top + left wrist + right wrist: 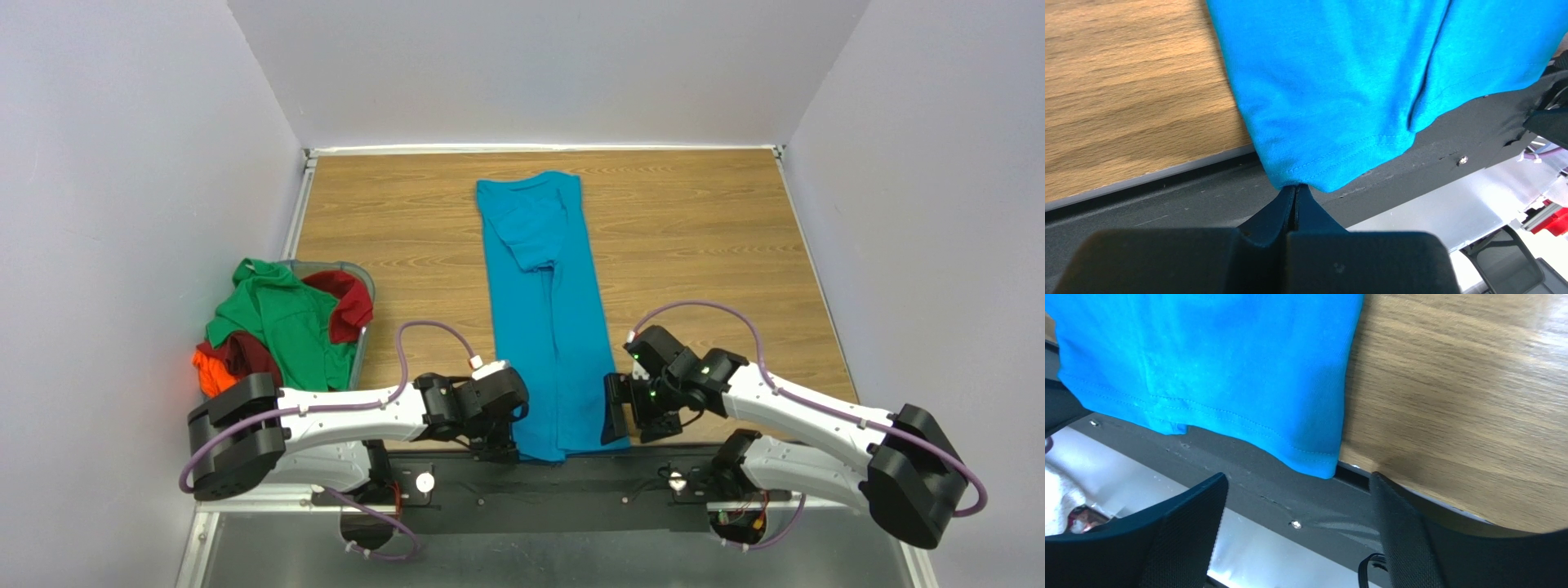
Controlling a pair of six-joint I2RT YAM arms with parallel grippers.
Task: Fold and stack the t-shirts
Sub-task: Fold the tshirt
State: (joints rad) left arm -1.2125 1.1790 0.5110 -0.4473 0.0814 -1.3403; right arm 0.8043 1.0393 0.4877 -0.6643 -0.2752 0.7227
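My left fingers (1296, 205) are clamped on the teal-blue t-shirt's (1339, 79) near hem corner at the desk (1125, 92) edge, right fingers (1198, 502) apart, either side of the other corner.

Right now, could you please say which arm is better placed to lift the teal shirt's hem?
Left: the left claw pinches a hem corner of the teal shirt; the right claw is open, holding nothing.
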